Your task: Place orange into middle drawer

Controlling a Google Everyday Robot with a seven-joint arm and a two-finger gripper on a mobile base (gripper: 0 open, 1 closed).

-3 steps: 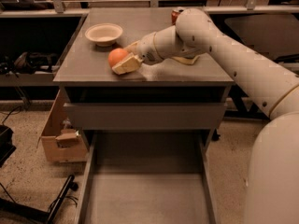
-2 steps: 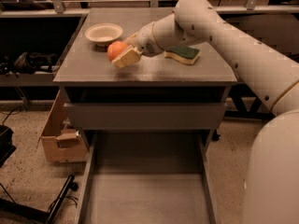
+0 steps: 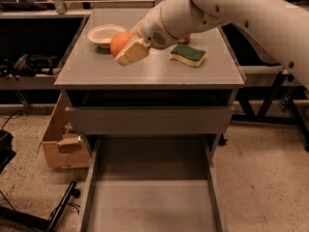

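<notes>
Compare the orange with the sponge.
The orange is round and orange; the sponge is flat, green over yellow. The orange is gripped by the end effector over the left of the tabletop; the sponge lies free on the right. Both are small, and neither is in the open middle drawer.

The two-finger gripper [image 3: 126,47], above the left part of the flat grey cabinet top [image 3: 145,74], clasps the small round orange fruit [image 3: 119,38]. Its near cream-coloured finger [image 3: 133,52] covers the fruit's lower right side, and the far finger is hidden behind the fruit. A sliver of something red [image 3: 184,38] shows past the white robot arm [image 3: 231,8] — what it is cannot be told. The arm runs out at the top and right edges. The wide grey metal drawer [image 3: 149,202], pulled out near, is cut off by the bottom edge. The brown cardboard box [image 3: 60,149] on the left is partly hidden by the cabinet — the dark items [image 3: 26,62] on the left shelf are too dim to tell.
</notes>
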